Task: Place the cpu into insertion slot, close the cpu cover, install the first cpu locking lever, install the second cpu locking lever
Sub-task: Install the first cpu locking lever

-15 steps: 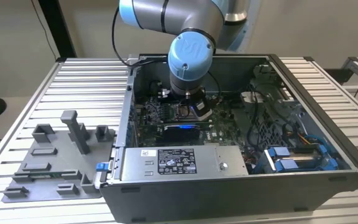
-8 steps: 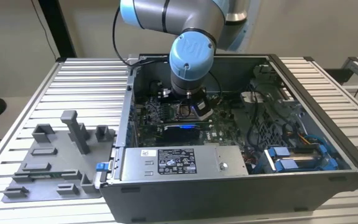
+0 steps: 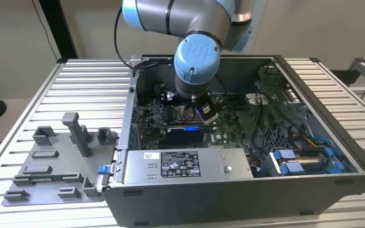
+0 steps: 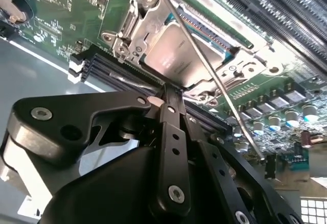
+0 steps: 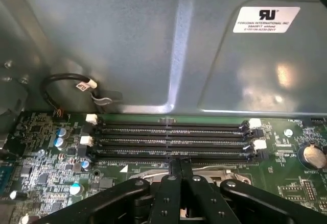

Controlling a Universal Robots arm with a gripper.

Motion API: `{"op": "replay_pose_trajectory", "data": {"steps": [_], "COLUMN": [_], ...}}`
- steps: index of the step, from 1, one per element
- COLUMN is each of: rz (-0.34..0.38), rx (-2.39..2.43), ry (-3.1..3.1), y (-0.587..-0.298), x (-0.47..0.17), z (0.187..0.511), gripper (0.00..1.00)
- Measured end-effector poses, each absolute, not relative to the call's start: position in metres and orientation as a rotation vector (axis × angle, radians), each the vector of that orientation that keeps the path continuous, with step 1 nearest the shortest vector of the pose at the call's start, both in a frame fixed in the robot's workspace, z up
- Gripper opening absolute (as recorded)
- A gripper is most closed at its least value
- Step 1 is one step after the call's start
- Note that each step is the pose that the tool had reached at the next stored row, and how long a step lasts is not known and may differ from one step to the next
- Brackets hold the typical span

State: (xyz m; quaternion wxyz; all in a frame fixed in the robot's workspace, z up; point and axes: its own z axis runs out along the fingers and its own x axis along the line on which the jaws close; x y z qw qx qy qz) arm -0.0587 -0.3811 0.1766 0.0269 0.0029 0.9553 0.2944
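Observation:
The cpu [image 4: 173, 55], a flat square with a silvery top, lies in the insertion slot [image 4: 122, 41] on the green board. The silvery cpu cover [image 4: 148, 9] frames it and looks folded down over its edges. A thin metal locking lever [image 4: 204, 66] slants across the chip, its far end free above the board. My gripper [image 4: 172, 87] is shut with nothing between its black fingers, the tips right at the near edge of the socket. In the first wrist view the gripper [image 5: 179, 163] points at the socket's rim below the memory slots. The exterior view has the gripper [image 3: 192, 108] inside the case.
Long black memory slots [image 5: 171, 137] run beside the socket, with the grey case wall [image 5: 127, 40] behind them. A looped cable [image 5: 66, 81] hangs at that wall. The power supply [image 3: 176, 164] and blue drive cages [image 3: 303, 161] line the case front. A grey fixture tray [image 3: 55, 166] stands on the exterior view's left.

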Motion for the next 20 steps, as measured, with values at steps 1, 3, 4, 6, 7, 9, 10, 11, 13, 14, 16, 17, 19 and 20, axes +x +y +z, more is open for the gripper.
{"op": "replay_pose_trajectory", "data": {"steps": [1, 3, 4, 6, 7, 9, 10, 11, 13, 14, 16, 17, 19, 20], "rz": [0.909, 0.913, 0.917, 0.928, 0.934, 0.944, 0.945, 0.945, 0.944, 0.944, 0.944, 0.944, 0.944, 0.944], "rx": [0.009, 0.009, 0.009, 0.009, 0.010, 0.010, 0.012, 0.013, 0.014, 0.015, 0.015, 0.014, 0.014, 0.014], "ry": [2.951, 2.950, 2.949, 2.945, 2.943, 2.940, 2.939, 2.939, 2.939, 2.939, 2.939, 2.938, 2.938, 2.937], "y": [-0.381, -0.381, -0.381, -0.381, -0.381, -0.381, -0.381, -0.381, -0.381, -0.381, -0.381, -0.381, -0.381, -0.381], "x": [-0.059, -0.060, -0.060, -0.062, -0.063, -0.068, -0.072, -0.075, -0.082, -0.083, -0.084, -0.084, -0.084, -0.084], "z": [0.177, 0.178, 0.180, 0.184, 0.186, 0.188, 0.188, 0.188, 0.188, 0.188, 0.188, 0.187, 0.185, 0.184], "gripper": [0.00, 0.00, 0.00, 0.00, 0.00, 0.00, 0.00, 0.00, 0.00, 0.00, 0.00, 0.00, 0.00, 0.00]}}
